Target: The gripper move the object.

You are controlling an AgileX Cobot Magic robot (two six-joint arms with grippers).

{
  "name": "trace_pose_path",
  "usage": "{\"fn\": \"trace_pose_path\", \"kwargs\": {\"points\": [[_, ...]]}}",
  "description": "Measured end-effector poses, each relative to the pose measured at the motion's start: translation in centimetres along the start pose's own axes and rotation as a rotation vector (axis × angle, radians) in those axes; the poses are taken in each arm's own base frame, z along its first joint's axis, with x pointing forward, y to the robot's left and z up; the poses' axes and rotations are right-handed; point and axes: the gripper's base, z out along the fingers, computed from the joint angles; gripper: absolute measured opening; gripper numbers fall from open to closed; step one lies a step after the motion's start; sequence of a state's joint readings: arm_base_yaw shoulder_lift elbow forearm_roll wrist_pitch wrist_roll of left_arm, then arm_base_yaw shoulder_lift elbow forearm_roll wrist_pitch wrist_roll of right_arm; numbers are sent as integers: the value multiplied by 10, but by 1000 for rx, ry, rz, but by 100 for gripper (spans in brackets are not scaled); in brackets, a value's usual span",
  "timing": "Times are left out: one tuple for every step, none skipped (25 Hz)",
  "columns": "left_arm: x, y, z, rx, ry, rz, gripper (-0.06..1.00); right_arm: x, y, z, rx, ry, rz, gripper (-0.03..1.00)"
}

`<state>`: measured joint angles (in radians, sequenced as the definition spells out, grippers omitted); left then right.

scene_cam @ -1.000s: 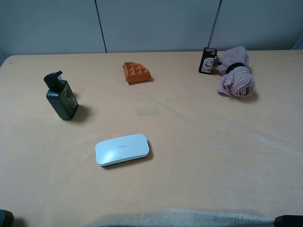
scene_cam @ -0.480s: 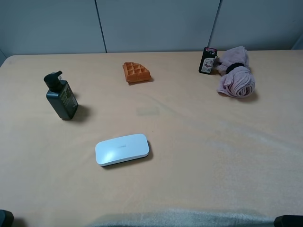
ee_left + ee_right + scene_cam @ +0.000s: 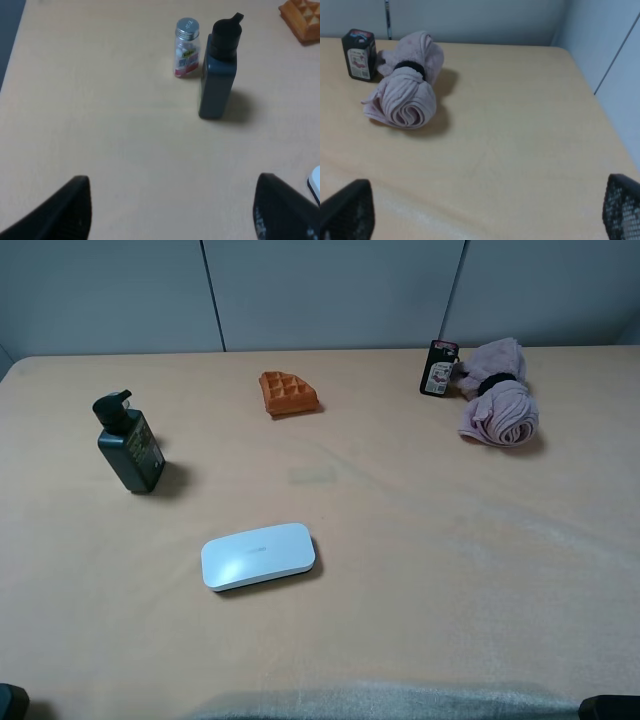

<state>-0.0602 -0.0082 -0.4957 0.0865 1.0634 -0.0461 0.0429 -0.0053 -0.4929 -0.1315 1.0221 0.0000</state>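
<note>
Well ahead of my right gripper [image 3: 480, 210], whose jaws stand wide apart, lies the dusty-pink rolled cloth towel [image 3: 405, 85], untouched; my left gripper [image 3: 172, 210] gapes too.

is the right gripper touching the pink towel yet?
No. In the right wrist view the right gripper fingertips sit apart from the pink towel, bare table between them.

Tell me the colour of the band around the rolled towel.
Black, cinching the dusty-pink towel at its middle; the band shows best in the right wrist view.
</note>
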Motion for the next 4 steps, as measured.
{"fn": "trace_pose_path", "kwargs": {"points": [[0, 0, 0, 0, 0, 0, 74, 0, 0, 0, 0, 0, 0, 69], [0, 0, 0, 0, 0, 0, 74, 0, 0, 0, 0, 0, 0, 69], [0, 0, 0, 0, 0, 0, 74, 0, 0, 0, 0, 0, 0, 69], [0, 0, 0, 0, 0, 0, 74, 0, 0, 0, 0, 0, 0, 69]]}}
